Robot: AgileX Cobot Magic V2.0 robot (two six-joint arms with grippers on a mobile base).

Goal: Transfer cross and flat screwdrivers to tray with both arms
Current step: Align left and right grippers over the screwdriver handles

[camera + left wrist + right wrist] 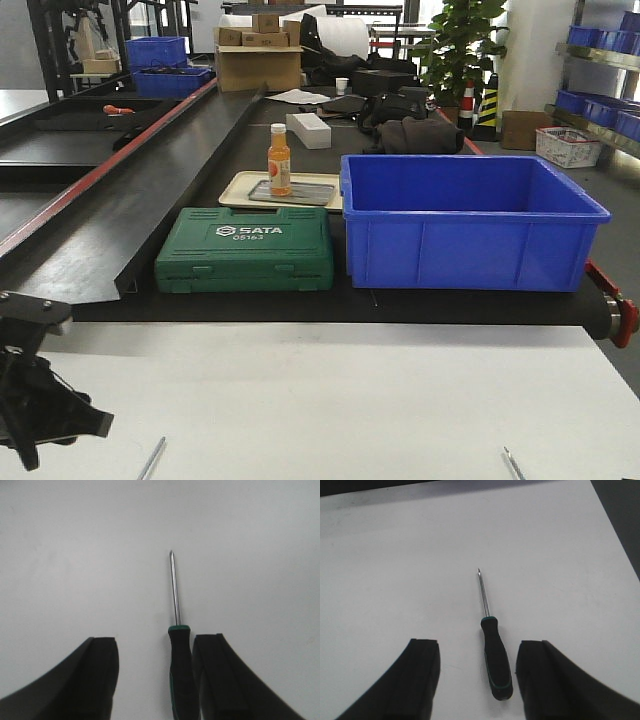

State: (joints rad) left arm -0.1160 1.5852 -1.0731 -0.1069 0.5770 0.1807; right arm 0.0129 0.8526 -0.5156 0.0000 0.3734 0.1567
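Above green-and-black-handled steel screwdrivers (495,665) on the white bench (75,555), left gripper (156,647) and right gripper (477,650) hold fingers (100,675) apart; the off-centre left screwdriver (181,675) may roll when squeezed.

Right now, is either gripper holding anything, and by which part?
Nothing held. The left gripper is open above the left screwdriver; the right gripper is open, the right screwdriver lying beyond its fingers.

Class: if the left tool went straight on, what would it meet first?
Likely the green-handled steel screwdriver beyond the fingers of the open left tool, then the white tabletop; depth is unclear.
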